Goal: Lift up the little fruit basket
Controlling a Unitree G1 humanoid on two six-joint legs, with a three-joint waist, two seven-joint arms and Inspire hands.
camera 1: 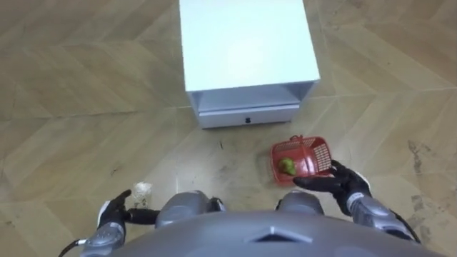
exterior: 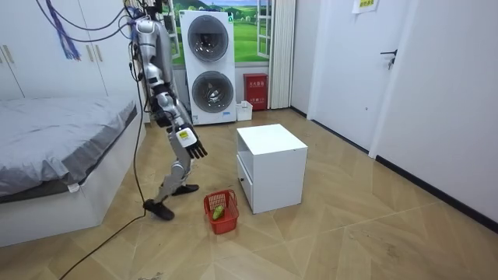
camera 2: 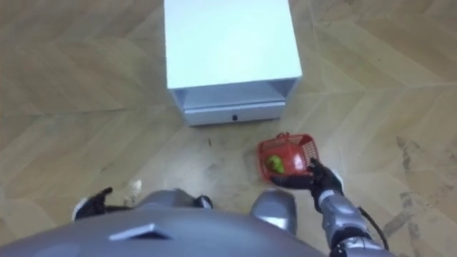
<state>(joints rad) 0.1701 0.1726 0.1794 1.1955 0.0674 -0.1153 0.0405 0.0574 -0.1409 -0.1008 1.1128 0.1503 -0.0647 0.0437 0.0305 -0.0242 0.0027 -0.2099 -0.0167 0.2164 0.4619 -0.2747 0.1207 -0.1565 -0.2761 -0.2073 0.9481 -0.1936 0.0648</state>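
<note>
Right now the red fruit basket [camera 1: 321,153] sits on the floor in front of the white cabinet [camera 1: 246,43], near the corner of its drawer [camera 1: 246,114]. A green fruit [camera 1: 287,165] lies inside. The right hand [camera 1: 339,184] hangs on the side of the basket away from the cabinet, with its fingers straight and spread, holding nothing. In the room view that hand is high above the basket and not touching it. The left hand [camera 1: 113,213] hangs loose, well away from the cabinet, with relaxed fingers. I think the robot needs to bend low first. Then the right hand should go down slowly, hook its fingers on the basket's rim or handle, and curl tight. A straight lift should keep the fruit from rolling out.
</note>
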